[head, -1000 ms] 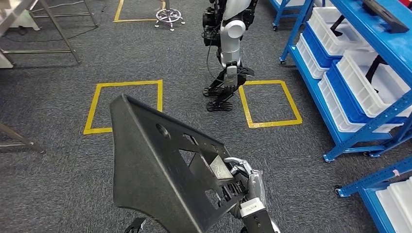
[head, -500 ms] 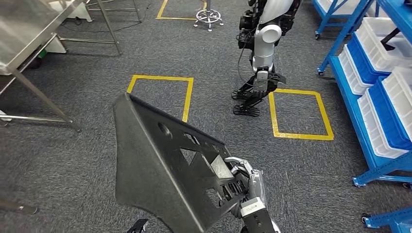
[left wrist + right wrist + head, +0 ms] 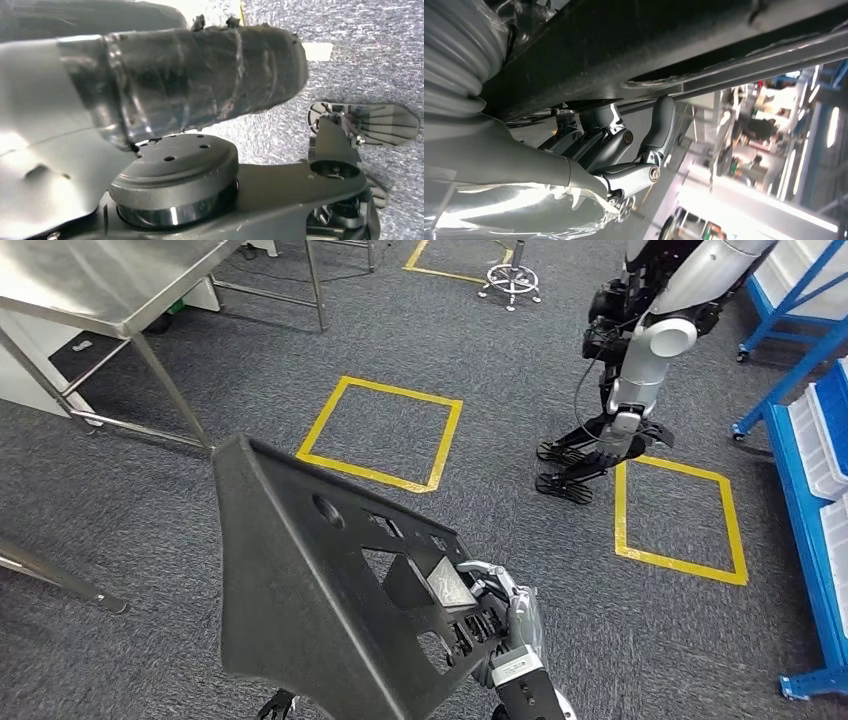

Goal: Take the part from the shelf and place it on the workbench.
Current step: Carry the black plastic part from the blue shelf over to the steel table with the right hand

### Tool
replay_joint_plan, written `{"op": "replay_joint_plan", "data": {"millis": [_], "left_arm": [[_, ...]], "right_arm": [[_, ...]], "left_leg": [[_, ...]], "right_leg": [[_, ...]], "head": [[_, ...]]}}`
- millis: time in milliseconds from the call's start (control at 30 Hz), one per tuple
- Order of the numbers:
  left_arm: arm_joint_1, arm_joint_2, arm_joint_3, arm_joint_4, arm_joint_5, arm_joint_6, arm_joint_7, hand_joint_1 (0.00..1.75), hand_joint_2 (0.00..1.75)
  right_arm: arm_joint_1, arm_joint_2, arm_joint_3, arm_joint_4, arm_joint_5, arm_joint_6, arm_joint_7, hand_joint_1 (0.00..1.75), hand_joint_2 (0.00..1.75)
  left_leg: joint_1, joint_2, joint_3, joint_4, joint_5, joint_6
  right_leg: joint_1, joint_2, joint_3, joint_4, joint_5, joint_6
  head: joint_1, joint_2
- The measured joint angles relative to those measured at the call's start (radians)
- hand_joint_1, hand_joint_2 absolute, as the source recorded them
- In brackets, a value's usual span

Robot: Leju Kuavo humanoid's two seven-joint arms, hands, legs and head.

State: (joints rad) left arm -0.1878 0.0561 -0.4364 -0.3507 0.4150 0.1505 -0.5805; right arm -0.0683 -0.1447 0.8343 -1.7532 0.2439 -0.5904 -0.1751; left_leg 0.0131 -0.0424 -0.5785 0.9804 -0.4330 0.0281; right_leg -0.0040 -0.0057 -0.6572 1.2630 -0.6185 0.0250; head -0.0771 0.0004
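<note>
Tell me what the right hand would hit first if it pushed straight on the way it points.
The right hand already grips the black part. Past that, probably the grey carpet short of the steel workbench; depth is unclear.

Even overhead light; wrist views blurred, background glare.

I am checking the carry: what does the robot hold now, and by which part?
The right hand grips the large black part at its right edge, fingers hooked into the cut-outs there. Whether the left hand also holds it cannot be told.
</note>
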Motion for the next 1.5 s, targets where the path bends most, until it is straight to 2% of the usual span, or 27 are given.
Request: {"op": "replay_joint_plan", "data": {"millis": [33, 67, 100, 167, 233, 300, 433, 533, 567, 600, 667, 733, 767, 833, 900, 967, 1033, 1067, 1100, 1133, 1200, 1233, 1267, 1333, 1367, 1433, 1500], "left_arm": [[0.001, 0.000, 0.000, 0.000, 0.000, 0.000, 0.001, 0.00, 0.00], [0.002, 0.000, 0.000, 0.000, -0.001, 0.000, 0.002, 0.00, 0.00], [0.002, 0.000, 0.000, 0.000, -0.002, 0.000, 0.003, 0.00, 0.00], [0.001, -0.003, -0.001, -0.001, -0.005, 0.000, 0.005, 0.00, 0.00], [0.003, -0.006, -0.001, -0.001, -0.006, 0.001, 0.007, 0.00, 0.00], [0.007, -0.003, -0.001, -0.001, -0.006, 0.002, 0.008, 0.00, 0.00], [0.011, 0.005, -0.001, -0.001, -0.005, 0.003, 0.007, 0.00, 0.00], [0.010, 0.008, -0.001, -0.001, -0.005, 0.002, 0.008, 0.00, 0.00], [0.011, 0.010, -0.001, -0.001, -0.005, 0.002, 0.008, 0.00, 0.00], [0.013, 0.012, -0.001, -0.001, -0.005, 0.001, 0.008, 0.00, 0.00], [0.013, 0.015, -0.001, -0.001, -0.005, 0.002, 0.008, 0.00, 0.00], [0.010, 0.016, -0.001, -0.003, -0.005, 0.002, 0.009, 0.00, 0.00], [0.009, 0.016, -0.001, -0.004, -0.005, 0.002, 0.010, 0.00, 0.00], [0.012, 0.015, -0.001, -0.006, -0.005, 0.003, 0.012, 0.00, 0.00], [0.013, 0.013, -0.001, -0.006, -0.005, 0.003, 0.013, 0.00, 0.00], [0.011, 0.010, -0.001, -0.006, -0.005, 0.003, 0.013, 0.00, 0.00], [0.010, 0.007, -0.001, -0.007, -0.006, 0.004, 0.013, 0.00, 0.00], [0.011, 0.006, -0.001, -0.007, -0.006, 0.004, 0.014, 0.00, 0.00], [0.012, 0.006, -0.001, -0.007, -0.007, 0.004, 0.014, 0.00, 0.00], [0.012, 0.005, -0.001, -0.007, -0.008, 0.005, 0.014, 0.00, 0.00], [0.012, 0.004, -0.001, -0.008, -0.009, 0.005, 0.014, 0.00, 0.00], [0.011, 0.002, -0.001, -0.008, -0.010, 0.005, 0.015, 0.00, 0.00], [0.011, 0.002, -0.001, -0.009, -0.010, 0.005, 0.016, 0.00, 0.00], [0.013, 0.002, -0.001, -0.009, -0.011, 0.006, 0.018, 0.00, 0.00], [0.015, 0.004, -0.001, -0.009, -0.011, 0.006, 0.019, 0.00, 0.00], [0.017, 0.008, -0.001, -0.009, -0.011, 0.006, 0.019, 0.00, 0.00], [0.015, 0.009, -0.002, -0.010, -0.011, 0.006, 0.021, 0.00, 0.00]], "right_arm": [[0.000, 0.000, 0.001, 0.001, 0.000, 0.002, 0.000, 1.75, 1.75], [-0.001, 0.001, 0.001, 0.001, 0.000, 0.005, 0.000, 1.75, 1.75], [-0.002, 0.001, 0.001, 0.001, 0.000, 0.008, 0.000, 1.75, 1.75], [-0.005, 0.003, 0.002, 0.001, -0.001, 0.013, 0.000, 1.75, 1.75], [-0.008, 0.004, 0.002, 0.000, -0.002, 0.015, 0.001, 1.75, 1.75], [-0.009, 0.005, 0.003, -0.002, -0.002, 0.017, 0.001, 1.75, 1.75], [-0.011, 0.009, 0.004, -0.004, -0.002, 0.017, 0.002, 1.75, 1.75], [-0.008, 0.010, 0.004, -0.004, -0.003, 0.018, 0.005, 1.75, 1.75], [-0.007, 0.010, 0.004, -0.004, -0.003, 0.020, 0.006, 1.75, 1.75], [-0.007, 0.011, 0.005, -0.004, -0.003, 0.022, 0.008, 1.75, 1.75], [-0.008, 0.011, 0.005, -0.004, -0.003, 0.028, 0.012, 1.75, 1.75], [-0.008, 0.012, 0.005, -0.004, -0.002, 0.029, 0.016, 1.75, 1.75], [-0.009, 0.013, 0.005, -0.004, -0.001, 0.029, 0.018, 1.75, 1.75], [-0.009, 0.013, 0.006, -0.005, 0.000, 0.029, 0.021, 1.75, 1.75], [-0.010, 0.013, 0.006, -0.006, 0.002, 0.029, 0.022, 1.75, 1.75], [-0.010, 0.012, 0.007, -0.008, 0.003, 0.029, 0.023, 1.75, 1.75], [-0.008, 0.012, 0.008, -0.009, 0.003, 0.029, 0.025, 1.75, 1.75], [-0.008, 0.011, 0.008, -0.009, 0.003, 0.029, 0.027, 1.75, 1.75], [-0.007, 0.011, 0.008, -0.009, 0.003, 0.030, 0.029, 1.75, 1.75], [-0.007, 0.011, 0.009, -0.009, 0.003, 0.030, 0.030, 1.75, 1.75], [-0.009, 0.011, 0.009, -0.010, 0.004, 0.030, 0.033, 1.75, 1.75], [-0.009, 0.011, 0.009, -0.010, 0.004, 0.031, 0.034, 1.75, 1.75], [-0.010, 0.011, 0.009, -0.010, 0.004, 0.031, 0.035, 1.75, 1.75], [-0.010, 0.012, 0.010, -0.010, 0.004, 0.031, 0.036, 1.75, 1.75], [-0.010, 0.012, 0.010, -0.010, 0.004, 0.032, 0.036, 1.75, 1.75], [-0.011, 0.013, 0.010, -0.010, 0.004, 0.033, 0.037, 1.75, 1.75], [-0.010, 0.013, 0.010, -0.011, 0.004, 0.034, 0.039, 1.75, 1.75]], "left_leg": [[-0.002, -0.014, -0.001, 0.000, 0.001, 0.001], [-0.003, -0.029, -0.001, 0.000, 0.003, 0.001], [-0.004, -0.044, -0.001, 0.000, 0.005, 0.000], [-0.003, -0.069, -0.004, 0.001, 0.009, -0.005], [0.000, -0.092, -0.011, 0.000, 0.015, -0.015], [0.003, -0.105, -0.016, -0.005, 0.021, -0.028], [-0.003, -0.004, -0.042, 0.047, -0.026, -0.036], [0.002, 0.028, -0.119, 0.230, -0.109, -0.048], [0.005, 0.034, -0.131, 0.268, -0.119, -0.053], [0.007, 0.039, -0.113, 0.244, -0.101, -0.057], [0.009, 0.072, -0.033, 0.113, -0.046, -0.061], [0.004, 0.105, 0.024, 0.009, -0.019, -0.050], [0.001, 0.109, 0.031, -0.009, -0.019, -0.043], [-0.001, 0.085, 0.026, -0.011, -0.016, -0.028], [0.002, 0.063, 0.023, -0.013, -0.009, -0.015], [0.005, 0.041, 0.018, -0.013, -0.003, -0.007], [0.004, 0.015, 0.012, -0.013, 0.000, -0.003], [0.003, 0.001, 0.011, -0.013, 0.002, -0.004], [0.003, -0.013, 0.010, -0.013, 0.004, -0.005], [0.003, -0.027, 0.010, -0.013, 0.005, -0.007], [0.003, -0.056, 0.008, -0.012, 0.009, -0.013], [0.004, -0.069, 0.005, -0.011, 0.011, -0.018], [0.005, -0.081, 0.000, -0.011, 0.014, -0.024], [0.009, -0.104, -0.007, -0.016, 0.022, -0.038], [0.008, -0.099, -0.009, -0.016, 0.021, -0.043], [0.004, -0.047, -0.032, 0.031, -0.014, -0.050], [0.002, 0.015, -0.086, 0.160, -0.086, -0.054]], "right_leg": [[0.001, 0.003, -0.007, 0.007, 0.010, -0.005], [0.002, 0.007, 0.007, -0.029, 0.039, -0.012], [0.004, 0.018, 0.037, -0.095, 0.079, -0.021], [0.007, 0.062, 0.099, -0.235, 0.140, -0.037], [0.010, 0.083, 0.123, -0.294, 0.155, -0.043], [0.010, 0.061, 0.128, -0.308, 0.162, -0.044], [0.005, 0.024, 0.140, -0.341, 0.180, -0.052], [0.006, -0.020, 0.138, -0.340, 0.180, -0.054], [0.006, -0.038, 0.138, -0.338, 0.179, -0.054], [0.006, -0.051, 0.138, -0.337, 0.177, -0.052], [0.006, -0.075, 0.138, -0.329, 0.172, -0.046], [0.010, -0.094, 0.137, -0.318, 0.164, -0.035], [0.012, -0.104, 0.137, -0.315, 0.162, -0.030], [0.011, -0.119, 0.139, -0.312, 0.158, -0.020], [0.006, -0.084, 0.127, -0.278, 0.131, -0.007], [0.002, -0.025, 0.078, -0.165, 0.065, 0.002], [0.001, -0.003, 0.015, -0.031, 0.010, 0.004], [0.001, 0.000, 0.000, -0.003, 0.008, 0.003], [0.001, 0.003, 0.004, -0.014, 0.025, -0.001], [0.001, 0.008, 0.026, -0.064, 0.058, -0.006], [0.000, 0.050, 0.094, -0.211, 0.128, -0.019], [-0.001, 0.069, 0.118, -0.266, 0.148, -0.023], [0.000, 0.083, 0.130, -0.297, 0.157, -0.026], [0.001, 0.071, 0.131, -0.308, 0.159, -0.029], [0.000, 0.058, 0.133, -0.313, 0.163, -0.034], [-0.004, 0.030, 0.136, -0.326, 0.172, -0.045], [-0.002, 0.001, 0.137, -0.330, 0.174, -0.050]], "head": [[0.000, 0.000], [0.000, 0.000], [0.000, 0.000], [0.000, 0.000], [0.000, 0.000], [0.000, 0.000], [-0.006, 0.000], [-0.005, 0.000], [-0.005, 0.000], [-0.005, 0.000], [-0.006, 0.000], [-0.004, 0.000], [-0.003, 0.000], [0.000, 0.000], [0.001, 0.000], [0.003, 0.000], [0.003, 0.000], [0.003, 0.000], [0.003, 0.000], [0.003, 0.000], [0.002, 0.000], [0.002, 0.000], [0.002, 0.000], [0.002, 0.000], [0.002, 0.000], [-0.002, 0.000], [-0.005, 0.000]]}}
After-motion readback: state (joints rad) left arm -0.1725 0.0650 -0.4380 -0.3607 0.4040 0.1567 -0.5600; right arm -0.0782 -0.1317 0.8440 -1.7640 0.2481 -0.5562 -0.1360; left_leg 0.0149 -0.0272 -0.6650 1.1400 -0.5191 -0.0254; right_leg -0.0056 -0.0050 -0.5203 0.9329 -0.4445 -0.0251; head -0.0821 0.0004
